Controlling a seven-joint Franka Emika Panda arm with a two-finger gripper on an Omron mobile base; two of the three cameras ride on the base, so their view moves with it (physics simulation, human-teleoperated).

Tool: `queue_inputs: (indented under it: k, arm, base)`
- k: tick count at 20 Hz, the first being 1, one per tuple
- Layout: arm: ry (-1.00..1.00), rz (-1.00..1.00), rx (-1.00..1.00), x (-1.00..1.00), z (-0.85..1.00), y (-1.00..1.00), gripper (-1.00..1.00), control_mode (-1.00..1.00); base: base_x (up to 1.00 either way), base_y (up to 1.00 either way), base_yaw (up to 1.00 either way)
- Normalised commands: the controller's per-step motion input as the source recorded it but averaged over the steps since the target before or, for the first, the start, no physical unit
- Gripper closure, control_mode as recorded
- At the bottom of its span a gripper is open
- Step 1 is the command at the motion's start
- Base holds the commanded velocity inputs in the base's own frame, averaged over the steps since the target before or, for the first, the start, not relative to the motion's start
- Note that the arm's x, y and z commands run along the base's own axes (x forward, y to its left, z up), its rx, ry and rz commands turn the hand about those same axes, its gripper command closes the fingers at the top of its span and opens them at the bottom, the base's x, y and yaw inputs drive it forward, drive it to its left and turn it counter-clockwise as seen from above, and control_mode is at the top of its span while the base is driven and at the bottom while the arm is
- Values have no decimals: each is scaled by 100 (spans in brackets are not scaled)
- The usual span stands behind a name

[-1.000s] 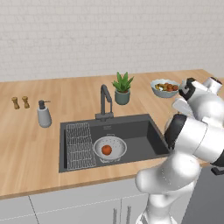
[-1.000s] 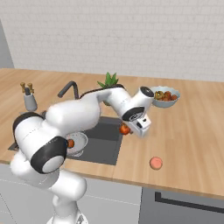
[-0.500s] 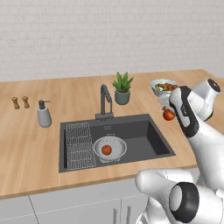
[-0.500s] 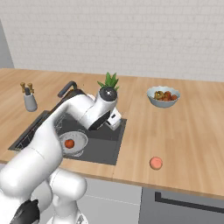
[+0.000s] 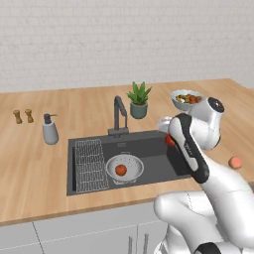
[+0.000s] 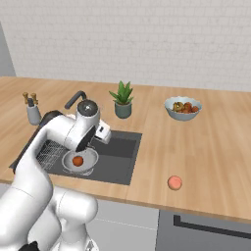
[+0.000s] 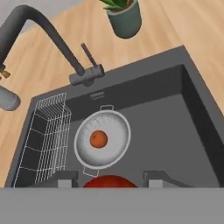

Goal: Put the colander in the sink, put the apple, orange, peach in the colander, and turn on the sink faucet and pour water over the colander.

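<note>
Red between the dark fingertips (image 7: 65,179): the apple (image 7: 109,181), clamped in the half-closed pincer (image 7: 107,180) and carried high over the sink (image 7: 197,113), just short of the near rim of the colander (image 7: 103,139). Kept well above the basin, presumably to clear the wall before any release.

Just ahead and below the pincer sat the colander on the sink floor, upright, handles front and back, with the orange (image 7: 99,139) already resting at its centre. Left room around it for two more fruits. Judged next: bring the apple over the bowl's mouth, then lower and let go.

Left of the colander, along the left side of the basin, ran the wire rack (image 7: 43,140). Farther on rose the faucet (image 7: 52,41), spout bent toward the basin, lever apparently untouched.

Well to the right of the pincer, out on the wooden counter (image 6: 206,152), lay the peach (image 6: 174,183), not yet fetched. Farther back stood the bowl of mixed food (image 6: 182,107) and the potted plant (image 6: 122,100).
</note>
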Motion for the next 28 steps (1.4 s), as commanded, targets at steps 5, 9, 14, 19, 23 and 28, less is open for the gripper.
queue_inputs:
  k: [5,9,14,19,23,28]
  arm:
    - [2,43,-1,18,-31,14,100,-100]
    - [5,32,-5,46,-38,40,100,-100]
    - [9,23,-10,61,-48,52,100,-100]
    - [10,22,-8,60,-61,32,100,-100]
    - [10,22,-7,57,-62,24,100,-100]
    - [10,22,-6,58,-79,17,100,-100]
  base:
    - [0,0,0]
    - [0,0,0]
    - [0,0,0]
    - [0,0,0]
    - [0,0,0]
    - [0,0,0]
